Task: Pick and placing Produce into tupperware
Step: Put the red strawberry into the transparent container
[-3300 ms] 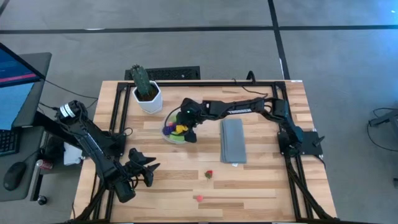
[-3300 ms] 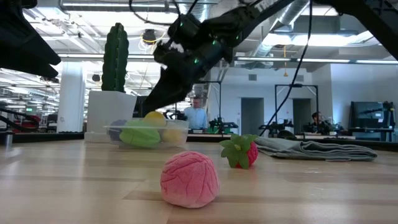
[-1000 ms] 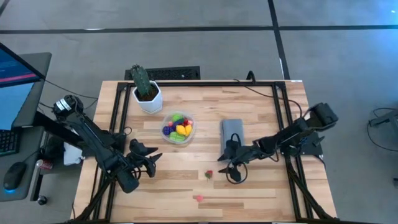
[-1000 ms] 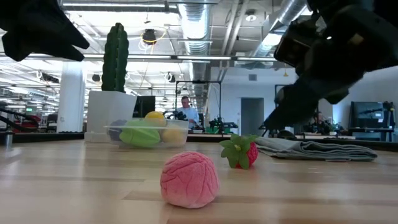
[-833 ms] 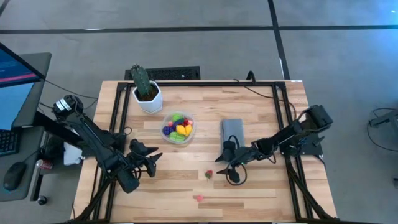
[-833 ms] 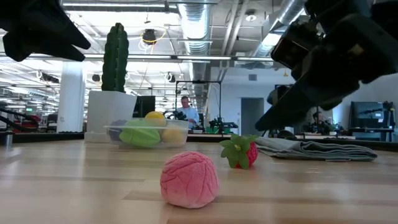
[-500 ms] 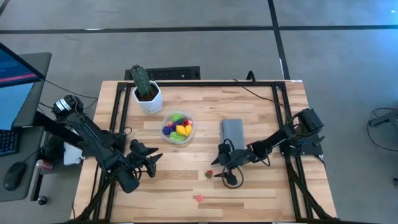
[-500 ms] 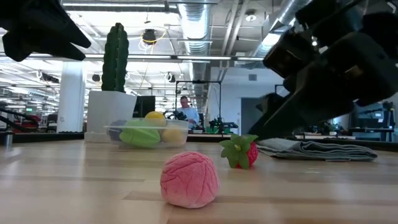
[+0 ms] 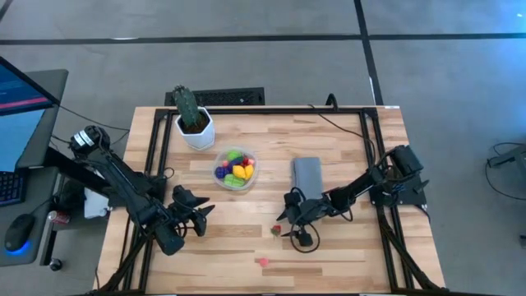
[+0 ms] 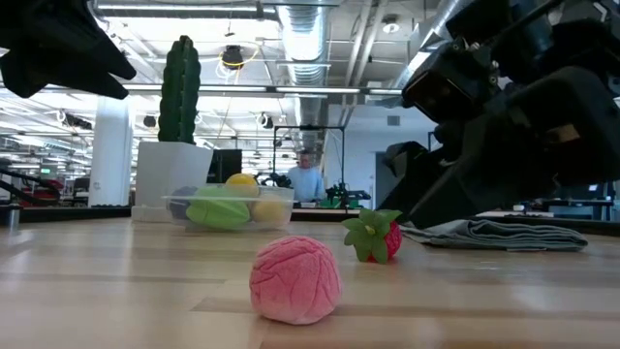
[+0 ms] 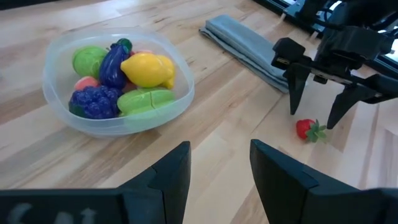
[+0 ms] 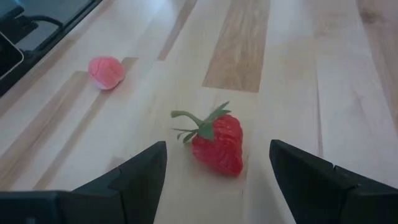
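Strawberry on table, between spread right gripper fingers, untouched.

The high camera is looking straight down on the bench; the low one is sighting level across it. Both wrist cameras are sharing the strawberry, the right closest.

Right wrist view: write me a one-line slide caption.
Open right gripper poised over a toy strawberry lying on the wooden table, a pink toy piece farther off.
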`<act>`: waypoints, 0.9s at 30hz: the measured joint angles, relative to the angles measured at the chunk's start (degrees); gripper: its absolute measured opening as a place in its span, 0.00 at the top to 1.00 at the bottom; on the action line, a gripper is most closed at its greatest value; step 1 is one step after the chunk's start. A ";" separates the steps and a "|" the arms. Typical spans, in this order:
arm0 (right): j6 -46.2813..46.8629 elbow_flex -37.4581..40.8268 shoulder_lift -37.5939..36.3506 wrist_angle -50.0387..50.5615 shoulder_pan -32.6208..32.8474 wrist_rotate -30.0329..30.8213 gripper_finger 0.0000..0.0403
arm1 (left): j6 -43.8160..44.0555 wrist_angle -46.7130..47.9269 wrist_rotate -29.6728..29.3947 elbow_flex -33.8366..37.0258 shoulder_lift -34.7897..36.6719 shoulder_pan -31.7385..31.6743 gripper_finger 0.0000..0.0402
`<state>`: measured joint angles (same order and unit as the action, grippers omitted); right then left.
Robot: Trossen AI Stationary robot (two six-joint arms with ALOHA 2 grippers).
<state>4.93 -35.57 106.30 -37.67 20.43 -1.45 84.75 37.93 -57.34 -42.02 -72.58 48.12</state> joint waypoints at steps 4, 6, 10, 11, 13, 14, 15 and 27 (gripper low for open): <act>-0.33 0.00 0.00 0.26 -0.20 -0.06 0.24 | 0.00 0.02 0.00 0.00 0.00 0.00 0.61; -0.27 0.00 0.00 0.87 -0.61 -0.60 0.24 | 0.02 0.04 -0.01 0.00 0.00 0.00 0.61; -0.30 -0.56 0.00 2.84 -2.04 -2.39 0.24 | 0.02 0.05 -0.13 0.00 0.00 0.00 0.61; -0.63 -0.91 0.00 3.40 -2.36 -2.81 0.24 | 0.01 0.07 -0.14 0.00 0.00 0.00 0.61; -1.53 -1.66 0.00 4.41 -2.88 -3.37 0.24 | 0.02 0.07 -0.15 0.00 0.00 0.00 0.61; -2.06 -1.93 0.00 4.72 -3.04 -3.82 0.24 | 0.02 0.07 -0.15 0.00 0.00 0.00 0.61; -2.38 -2.09 0.00 5.08 -3.23 -4.31 0.24 | 0.06 0.07 -0.15 0.00 0.00 0.00 0.61; -3.50 -2.25 0.00 7.12 -3.65 -7.58 0.24 | 0.31 -0.04 -0.35 0.00 0.00 0.00 0.61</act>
<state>1.43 -37.82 106.30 -30.55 16.78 -9.04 85.06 37.89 -57.69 -42.02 -72.58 48.12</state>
